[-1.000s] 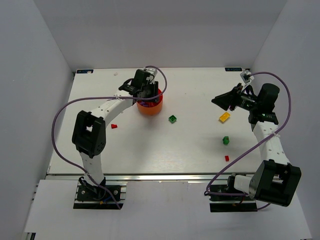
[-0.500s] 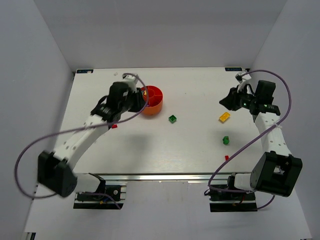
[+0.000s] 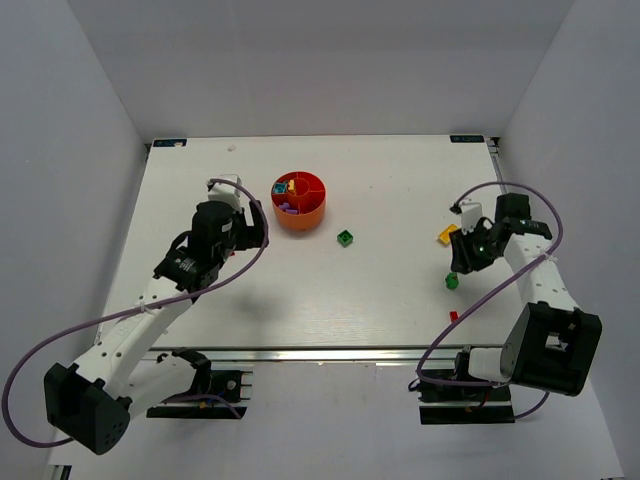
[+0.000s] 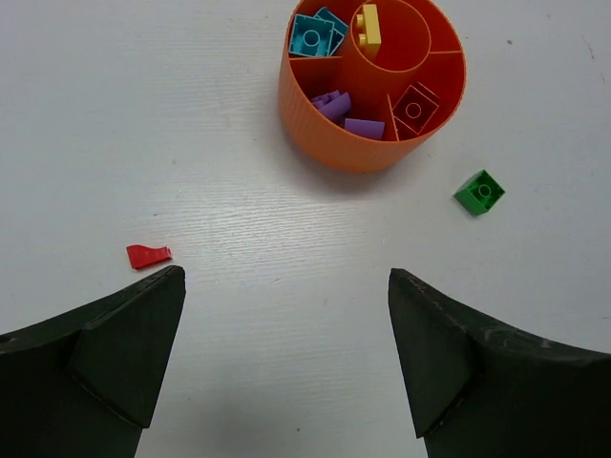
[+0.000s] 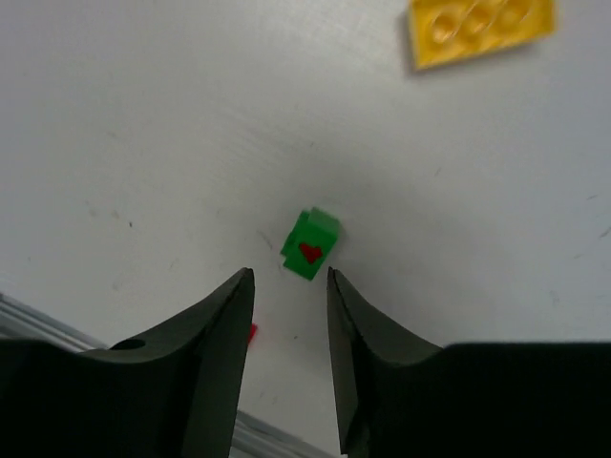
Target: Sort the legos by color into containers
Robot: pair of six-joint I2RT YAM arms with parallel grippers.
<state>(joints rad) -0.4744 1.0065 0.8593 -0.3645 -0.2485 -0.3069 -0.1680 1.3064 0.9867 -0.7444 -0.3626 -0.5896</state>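
Note:
The round orange bowl (image 3: pixel 299 201) (image 4: pixel 329 143) holds cyan, yellow, purple and dark red legos in separate containers. My left gripper (image 3: pixel 250 228) (image 4: pixel 286 277) hangs open and empty, just left of and nearer than the bowl. A tiny red piece (image 4: pixel 149 256) lies by its left finger, and a green brick (image 3: pixel 345 238) (image 4: pixel 479 192) sits right of the bowl. My right gripper (image 3: pixel 463 262) (image 5: pixel 291 277) is open, narrowly, with nothing between its jaws. A green brick with a red mark (image 3: pixel 451 281) (image 5: pixel 311 245) lies just beyond its tips.
A yellow brick (image 3: pixel 446 235) (image 5: pixel 480 29) lies just beyond the right gripper. A small red piece (image 3: pixel 453 316) (image 5: pixel 251 332) sits near the table's front edge, below the green brick. White walls enclose the table on three sides.
My left arm pulled back from over the bowl toward the near left and its jaws opened wide. My right arm came nearer and lower, over the marked green brick.

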